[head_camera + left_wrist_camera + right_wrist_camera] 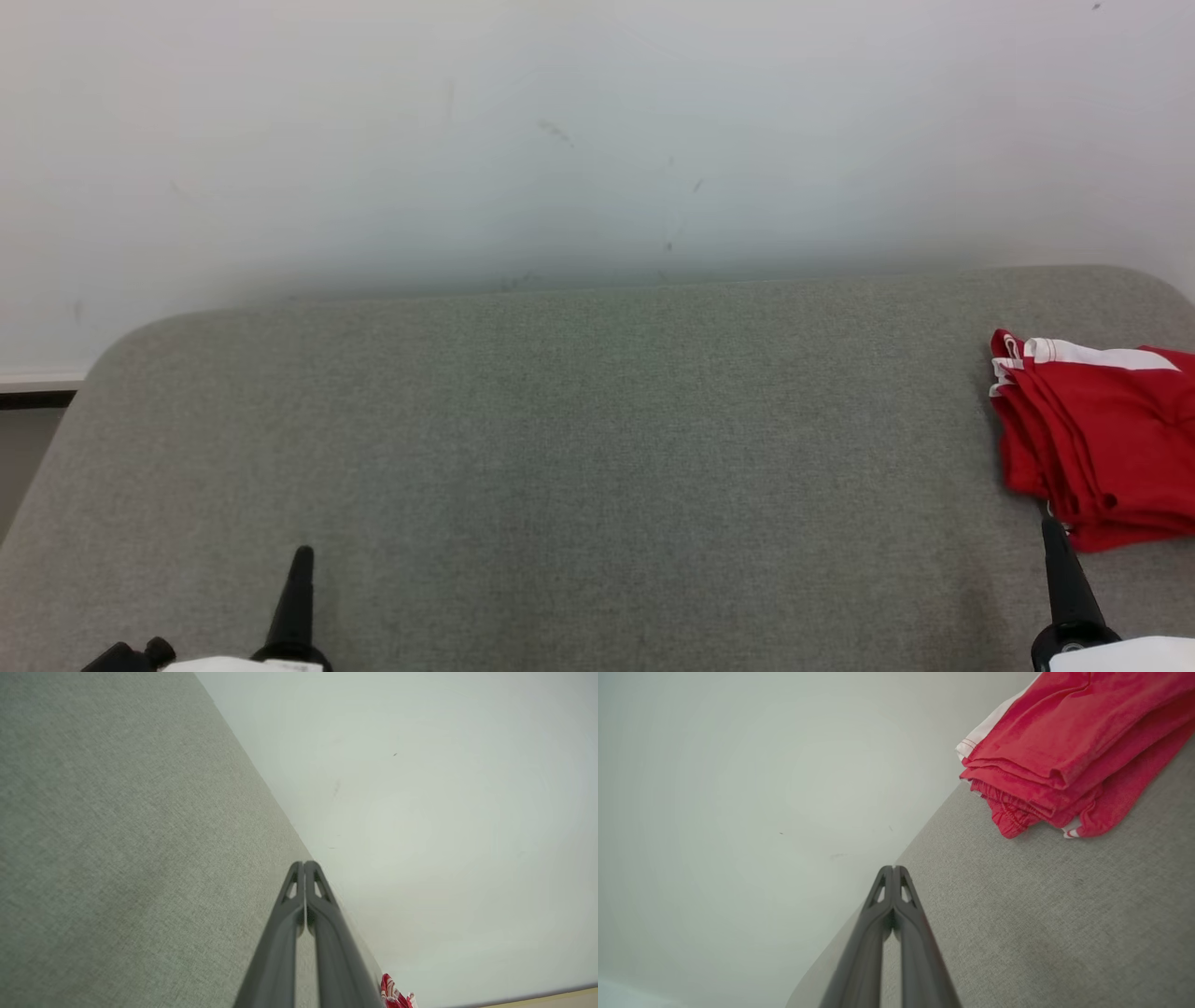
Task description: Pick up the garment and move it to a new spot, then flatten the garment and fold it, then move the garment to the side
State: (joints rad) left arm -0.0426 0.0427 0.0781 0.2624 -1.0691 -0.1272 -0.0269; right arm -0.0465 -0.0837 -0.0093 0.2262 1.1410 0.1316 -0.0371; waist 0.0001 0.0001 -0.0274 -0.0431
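Note:
The garment is red with white trim, folded into a layered stack at the right edge of the grey cushion. Its stacked folds and elastic hem show close up in the right wrist view, and a small corner of the garment peeks out in the left wrist view. My right gripper is shut and empty, its tip just in front of the garment's near corner. Far from the cloth, at the lower left, my left gripper is shut with nothing in it. Closed fingers show in both wrist views.
A pale wall rises directly behind the cushion. The cushion's rounded left corner drops off to a floor strip and a white baseboard. Bare grey fabric stretches across the middle and left of the cushion.

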